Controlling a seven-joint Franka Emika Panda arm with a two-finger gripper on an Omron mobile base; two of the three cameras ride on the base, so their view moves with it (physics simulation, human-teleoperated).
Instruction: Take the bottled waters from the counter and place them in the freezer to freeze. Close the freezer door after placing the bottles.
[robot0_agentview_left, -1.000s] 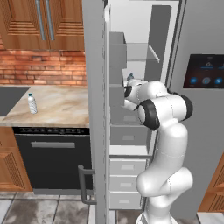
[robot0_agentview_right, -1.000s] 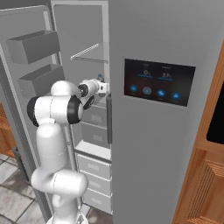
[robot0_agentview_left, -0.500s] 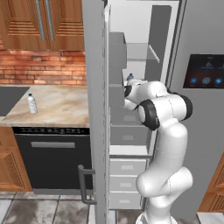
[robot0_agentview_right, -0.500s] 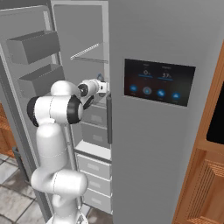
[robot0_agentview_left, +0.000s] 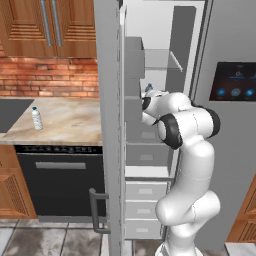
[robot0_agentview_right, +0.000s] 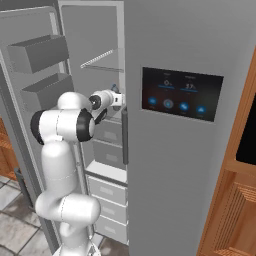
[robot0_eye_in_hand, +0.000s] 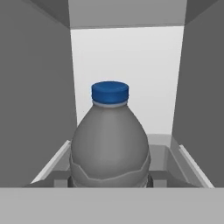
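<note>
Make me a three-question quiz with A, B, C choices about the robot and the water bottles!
1. Where is the clear bottle?
A. On the counter
B. On the floor
C. In a door bin

2. What colour is the cap on the grey bottle?
A. Red
B. Blue
C. White

3. How is the freezer door?
A. Shut
B. Missing
C. Open

Answers: 1 A, it stands on the marbled worktop left of the freezer. 2 B, the hand view shows a blue cap. 3 C, the shelves and drawers inside are showing.
</note>
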